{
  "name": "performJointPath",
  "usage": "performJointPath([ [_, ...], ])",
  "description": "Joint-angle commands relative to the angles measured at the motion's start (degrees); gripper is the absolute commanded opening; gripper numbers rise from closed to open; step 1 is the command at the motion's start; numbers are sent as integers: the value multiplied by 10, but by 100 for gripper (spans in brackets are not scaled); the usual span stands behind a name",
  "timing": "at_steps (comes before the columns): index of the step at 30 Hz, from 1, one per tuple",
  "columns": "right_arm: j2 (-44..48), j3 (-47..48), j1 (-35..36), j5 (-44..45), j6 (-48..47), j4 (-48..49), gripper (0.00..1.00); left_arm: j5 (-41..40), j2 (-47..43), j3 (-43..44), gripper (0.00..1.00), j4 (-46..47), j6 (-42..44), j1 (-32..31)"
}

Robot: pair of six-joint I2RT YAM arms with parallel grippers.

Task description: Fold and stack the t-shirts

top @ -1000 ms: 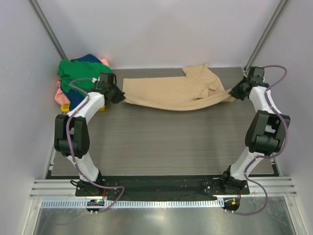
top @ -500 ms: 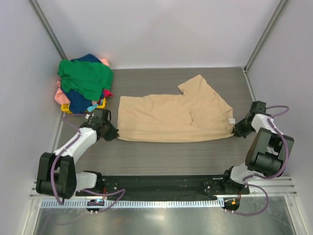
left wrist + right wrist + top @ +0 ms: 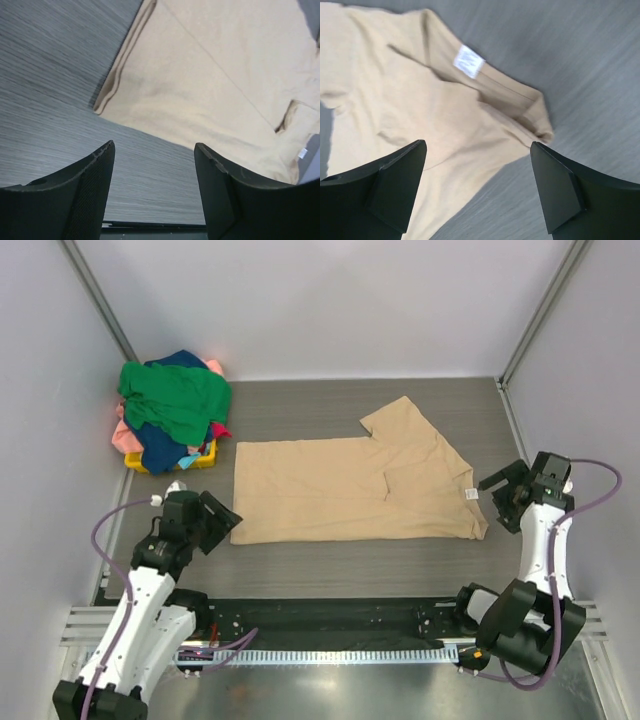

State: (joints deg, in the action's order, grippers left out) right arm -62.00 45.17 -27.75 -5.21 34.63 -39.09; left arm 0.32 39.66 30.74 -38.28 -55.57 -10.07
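Lying at centre frame, the tan cotton short-sleeved t-shirt is spreading flat, left to right. Left gripper off its left edge and right gripper off its right edge are gaping empty. Pinching only one layer would be risking a skewed fold.

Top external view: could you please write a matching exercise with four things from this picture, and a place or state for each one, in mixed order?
Things:
1. tan t-shirt
2. green t-shirt
3. yellow basket
4. white neck label

Places or states:
A. topmost in the far left corner
B. mostly hidden under clothes
C. spread flat on the table
D. at a collar, right side

Pairs: 1-C, 2-A, 3-B, 4-D
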Motion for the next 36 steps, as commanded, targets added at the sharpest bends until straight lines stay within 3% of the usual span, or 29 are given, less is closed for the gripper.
performJointPath([
  [1, -2, 90, 28, -43, -4, 28, 91, 14, -19, 51, 67, -42, 5, -3],
  [6, -159, 270, 204, 30, -54, 12, 92, 25, 28, 138, 68, -85, 112, -5],
  [9, -275, 377, 247, 44, -87, 24, 93, 14, 52, 183, 69, -121, 149, -4],
  [12, -394, 493, 266, 49, -126, 35, 93, 0, 50, 208, 72, -128, 211, -5],
  [14, -487, 588, 274, 49, -153, 27, 93, -29, 42, 203, 74, -123, 210, -4],
  [22, -744, 893, 313, 104, -211, 1, 93, 0, 4, 185, 73, -94, 202, -3],
  [27, -841, 981, 330, 135, -221, 17, 93, 0, -2, 182, 73, -94, 200, -3],
  [30, -876, 989, 338, 182, -222, 52, 94, 1, -2, 181, 73, -93, 200, -4],
  [36, -938, 1016, 340, 187, -208, 82, 93, 1, 9, 182, 73, -93, 201, -4],
])
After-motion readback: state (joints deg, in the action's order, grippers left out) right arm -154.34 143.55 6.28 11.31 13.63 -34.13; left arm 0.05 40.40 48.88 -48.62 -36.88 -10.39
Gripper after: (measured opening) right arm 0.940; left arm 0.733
